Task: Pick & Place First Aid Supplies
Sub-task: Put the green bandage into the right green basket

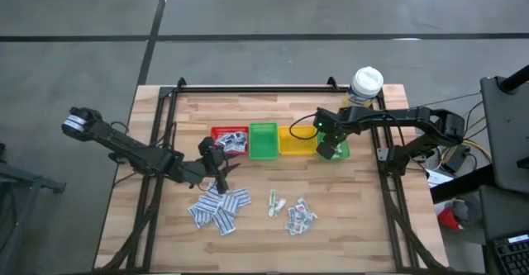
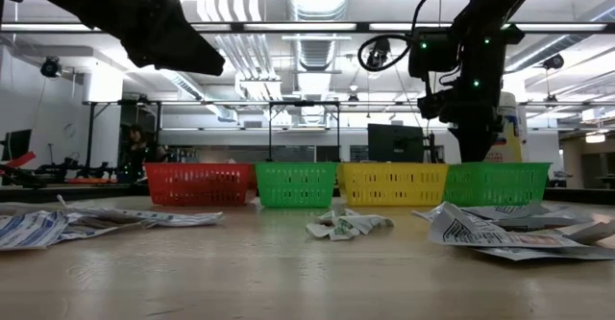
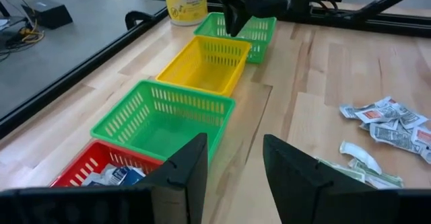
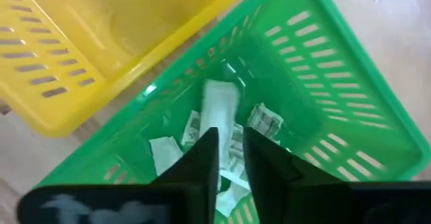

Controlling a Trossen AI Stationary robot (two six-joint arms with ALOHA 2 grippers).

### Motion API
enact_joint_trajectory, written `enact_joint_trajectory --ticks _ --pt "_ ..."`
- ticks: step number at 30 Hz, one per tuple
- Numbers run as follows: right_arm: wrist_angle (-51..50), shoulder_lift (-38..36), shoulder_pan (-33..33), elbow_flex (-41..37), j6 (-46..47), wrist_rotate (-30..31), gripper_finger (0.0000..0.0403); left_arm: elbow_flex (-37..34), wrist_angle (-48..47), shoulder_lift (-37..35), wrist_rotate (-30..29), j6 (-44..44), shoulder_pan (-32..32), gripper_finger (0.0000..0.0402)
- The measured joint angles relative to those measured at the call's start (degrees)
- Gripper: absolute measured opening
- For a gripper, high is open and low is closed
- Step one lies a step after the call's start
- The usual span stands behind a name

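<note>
The first aid supplies are small white packets. On the wood they lie in a left heap [image 1: 219,209], a small middle group [image 1: 275,202] and a right heap [image 1: 299,217]. More lie in the red bin [image 1: 230,140] and in the right-hand green bin [image 4: 350,96]. My right gripper [image 4: 231,133] points down into that green bin, its fingers a little apart; a white strip packet [image 4: 221,103] shows just past the tips, above the packets on the bin's floor. My left gripper [image 3: 236,143] hovers open, nothing between its fingers, in front of the red bin. My right gripper has the white strip packet [image 4: 221,106] right at its fingertips, inside the green bin. From this view along the fingers I cannot tell whether they touch it.
Four bins stand in a row across the table's middle: red, green [image 1: 264,140], yellow [image 1: 296,140], green. A white-capped bottle with a yellow label [image 1: 366,85] stands behind the right end. Black rails [image 1: 256,89] frame the table's far and side edges.
</note>
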Motion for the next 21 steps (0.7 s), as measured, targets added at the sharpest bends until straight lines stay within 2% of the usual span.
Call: enact_joint_trajectory --ticks 5,9,12,17,21 --pt "-2.6 -0.1 -0.1 1.7 -1.0 0.0 0.0105 0.0 0.0 0.0 0.0 0.0 -0.2 0.014" --pt "-10.9 -2.1 0.3 4.8 -0.9 -0.8 0.0113 0.0 0.0 0.0 0.5 0.0 -0.2 0.014" --pt "-13.8 -5.5 1.7 6.3 -0.8 -4.3 0.0112 0.0 -0.1 0.0 2.1 0.0 -0.2 0.014" --pt "-11.0 -12.9 6.9 6.3 0.1 -11.5 0.0102 0.0 0.0 0.2 3.9 0.0 -0.2 0.014" --pt "-6.5 -17.4 13.7 6.1 1.4 -12.5 0.0093 0.0 0.0 0.2 5.6 -0.2 -0.3 0.014"
